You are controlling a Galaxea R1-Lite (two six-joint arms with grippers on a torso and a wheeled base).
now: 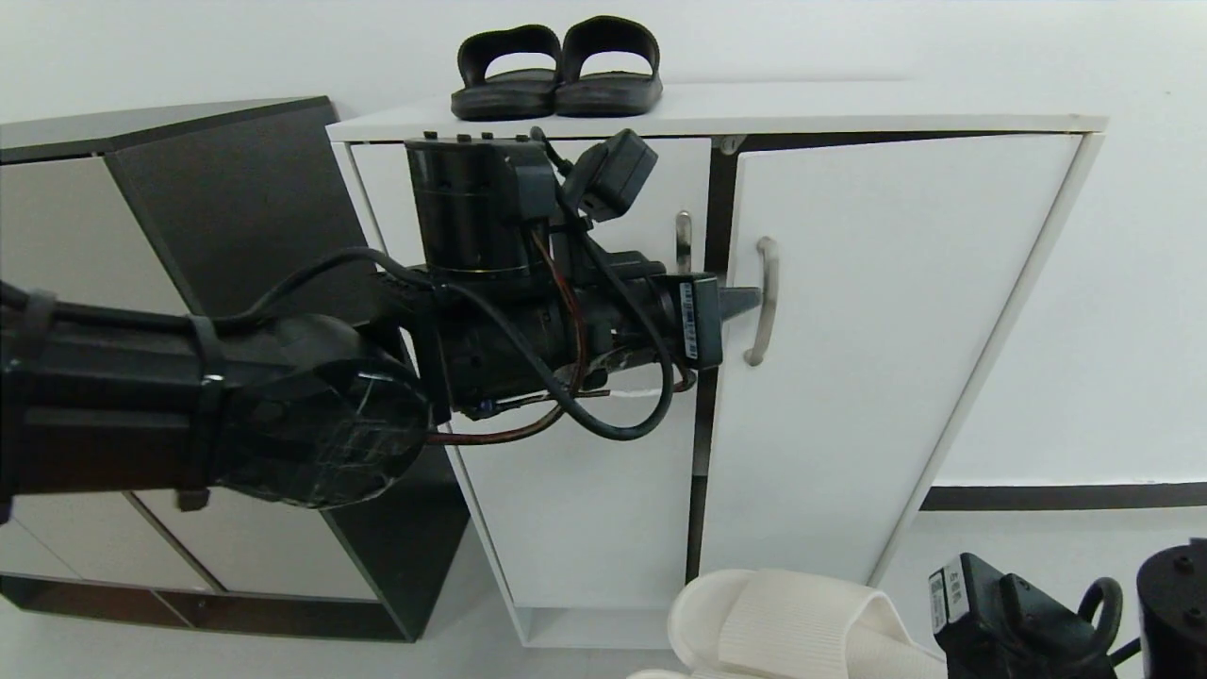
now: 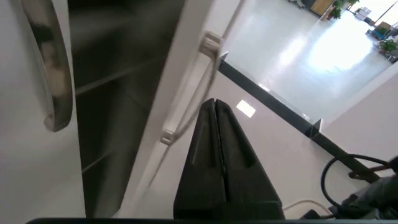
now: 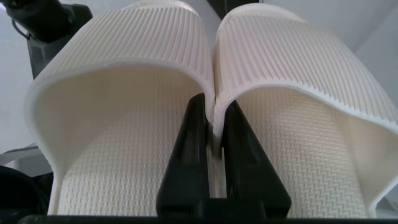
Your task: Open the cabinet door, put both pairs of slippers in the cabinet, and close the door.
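Got the white slippers (image 3: 124, 93) pinched in the right claw (image 3: 214, 118): fingers (image 3: 193, 155) clamped on the two inner edges pressed side by side, one slipper on either side. Spotting the black slippers (image 1: 556, 71) up on top of the cabinet (image 1: 849, 108), well above the left claw (image 1: 745, 300). Looks like the right door (image 1: 877, 358) ajar, dark gap along its inner edge just behind that claw's tip. Left claw squeezed fully together, gripping nothing, tip right beside the door's handle (image 1: 764, 302); can't tell about actual contact. Also a second handle (image 1: 683, 240) just above the claw, on the left door (image 1: 585, 490). Then a dark cabinet (image 1: 236, 217) behind the left arm.
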